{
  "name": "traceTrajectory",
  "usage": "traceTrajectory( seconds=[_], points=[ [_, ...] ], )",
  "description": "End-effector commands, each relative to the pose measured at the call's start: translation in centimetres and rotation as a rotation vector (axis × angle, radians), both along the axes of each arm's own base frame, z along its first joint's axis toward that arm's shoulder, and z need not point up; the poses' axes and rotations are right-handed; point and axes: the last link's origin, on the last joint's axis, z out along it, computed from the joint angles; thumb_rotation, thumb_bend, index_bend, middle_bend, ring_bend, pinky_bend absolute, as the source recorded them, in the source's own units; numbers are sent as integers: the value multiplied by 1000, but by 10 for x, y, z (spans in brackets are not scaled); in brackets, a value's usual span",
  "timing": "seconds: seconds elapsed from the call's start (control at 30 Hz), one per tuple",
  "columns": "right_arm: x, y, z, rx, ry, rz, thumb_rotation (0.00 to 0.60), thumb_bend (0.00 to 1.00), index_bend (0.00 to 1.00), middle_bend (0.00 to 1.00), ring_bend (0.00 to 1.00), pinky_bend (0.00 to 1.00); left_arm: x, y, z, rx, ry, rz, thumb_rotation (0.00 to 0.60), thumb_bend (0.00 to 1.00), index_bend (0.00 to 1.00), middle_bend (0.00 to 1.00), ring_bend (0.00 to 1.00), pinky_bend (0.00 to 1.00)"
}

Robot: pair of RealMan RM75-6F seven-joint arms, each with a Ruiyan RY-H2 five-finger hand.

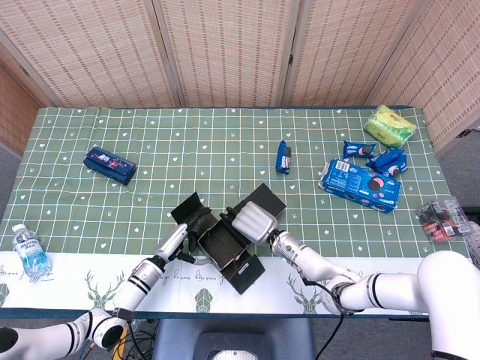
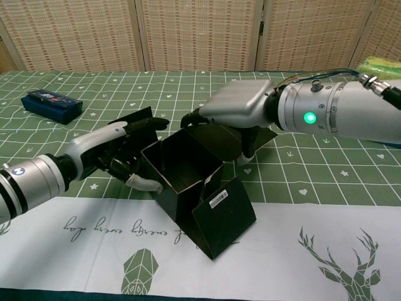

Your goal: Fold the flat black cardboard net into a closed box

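Note:
The black cardboard box (image 1: 223,244) (image 2: 185,164) stands half-folded near the table's front edge, open at the top, tilted toward the front. Its front flap (image 2: 224,216) with a white barcode label hangs outward. My left hand (image 1: 180,238) (image 2: 119,153) holds the left wall, with fingers spread over the side flap and the thumb low against the wall. My right hand (image 1: 253,220) (image 2: 241,103) grips the back wall from above, fingers curled over its top edge. The rear flap (image 1: 264,198) lies behind the right hand.
A dark blue box (image 1: 109,165) (image 2: 52,102) lies at the far left and a water bottle (image 1: 28,251) at the left front edge. A blue snack bar (image 1: 283,156), cookie packs (image 1: 360,184), a yellow-green pack (image 1: 389,124) and red packets (image 1: 442,217) lie to the right.

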Motion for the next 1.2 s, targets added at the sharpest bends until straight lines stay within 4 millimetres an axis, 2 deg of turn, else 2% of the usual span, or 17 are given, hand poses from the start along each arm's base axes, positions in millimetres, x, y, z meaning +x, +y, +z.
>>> traceTrajectory(
  seconds=[0.03,0.57,0.93,1.2],
  points=[
    [3,0,1,1,13,40,600,368,300,345,724,823,2,1,0,-48,-18,9,600,109,43,35,573,651],
    [12,-1,-2,-13,56,183,600,368,300,345,724,823,1,-12,-1,-300,-127,42,600,108,51,36,574,651],
    [16,0,-9,-10,52,239,600,368,300,345,724,823,-2,-13,-12,-307,-151,45,600,108,85,45,579,651],
    [16,1,-9,-9,43,247,600,368,300,345,724,823,-4,-13,-11,-299,-162,58,600,109,86,61,580,651]
  ],
)
